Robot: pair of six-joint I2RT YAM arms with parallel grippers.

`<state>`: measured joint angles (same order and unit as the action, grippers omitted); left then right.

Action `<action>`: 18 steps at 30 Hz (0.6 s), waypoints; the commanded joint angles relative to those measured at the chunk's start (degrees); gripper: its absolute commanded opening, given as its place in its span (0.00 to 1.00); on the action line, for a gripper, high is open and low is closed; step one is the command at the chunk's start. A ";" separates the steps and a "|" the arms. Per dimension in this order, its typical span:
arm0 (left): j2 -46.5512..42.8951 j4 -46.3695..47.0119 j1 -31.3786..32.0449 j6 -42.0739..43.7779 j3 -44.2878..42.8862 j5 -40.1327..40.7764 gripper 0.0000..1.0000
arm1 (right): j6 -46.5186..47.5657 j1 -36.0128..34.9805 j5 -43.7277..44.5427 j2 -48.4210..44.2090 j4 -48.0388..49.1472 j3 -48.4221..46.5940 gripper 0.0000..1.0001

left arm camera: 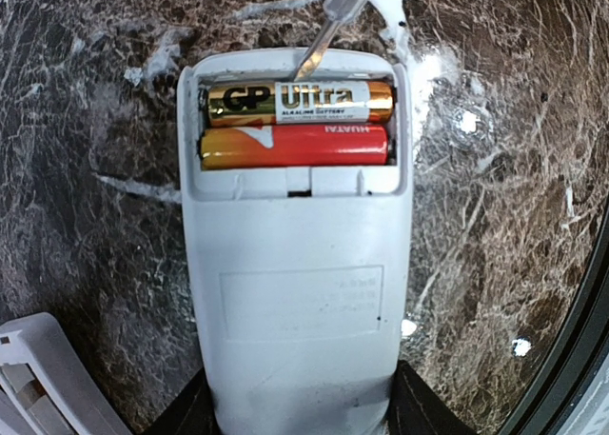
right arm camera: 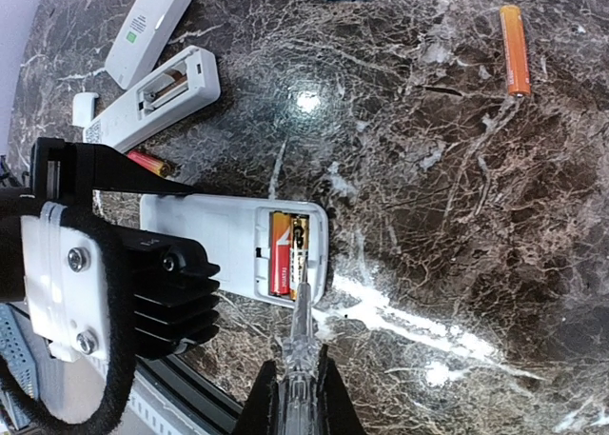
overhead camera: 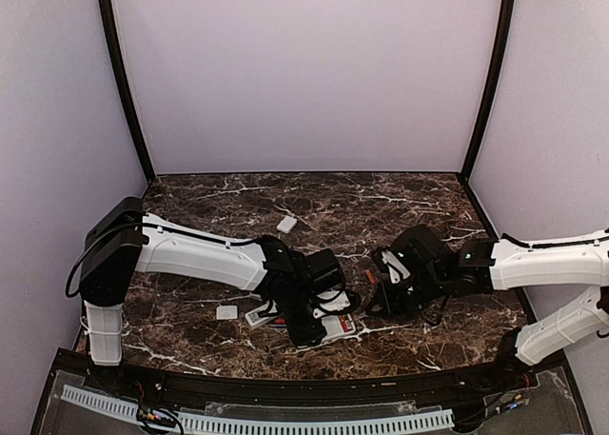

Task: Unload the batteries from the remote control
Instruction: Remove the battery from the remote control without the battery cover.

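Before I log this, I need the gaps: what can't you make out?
Left wrist: the bottom edge cuts off the remote control; whether the screwdriver tip is under the GP battery or on it.
Top view: batteries too small, partly under the left arm.
Right wrist: the bottom edge cuts off the right tool.

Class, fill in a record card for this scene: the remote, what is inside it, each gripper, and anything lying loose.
Remote: grey-white plastic remote control, compartment open
Inside: gold-and-black battery and red-orange battery, side by side, both seated
Left gripper: clamped on the remote's lower end
Right gripper: shut on clear-handled screwdriver, tip at the gold-and-black battery
Loose: orange battery on dark marble table
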<state>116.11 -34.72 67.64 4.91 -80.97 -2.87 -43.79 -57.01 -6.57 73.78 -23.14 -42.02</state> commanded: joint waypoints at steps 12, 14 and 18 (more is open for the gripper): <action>3.94 0.50 0.57 2.76 1.07 1.60 0.17 | -4.39 4.57 -20.15 -5.42 25.12 9.98 0.00; 4.01 0.57 0.52 2.82 1.08 1.75 0.17 | -4.64 4.77 -20.15 -6.94 25.14 10.15 0.00; 4.12 0.27 0.48 2.91 1.04 2.10 0.17 | -5.15 5.16 -19.28 -9.88 24.62 10.86 0.00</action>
<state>116.18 -34.72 67.70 6.02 -81.12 -2.50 -47.79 -52.01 -22.98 66.74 -4.43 -31.99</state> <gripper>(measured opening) 0.558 0.078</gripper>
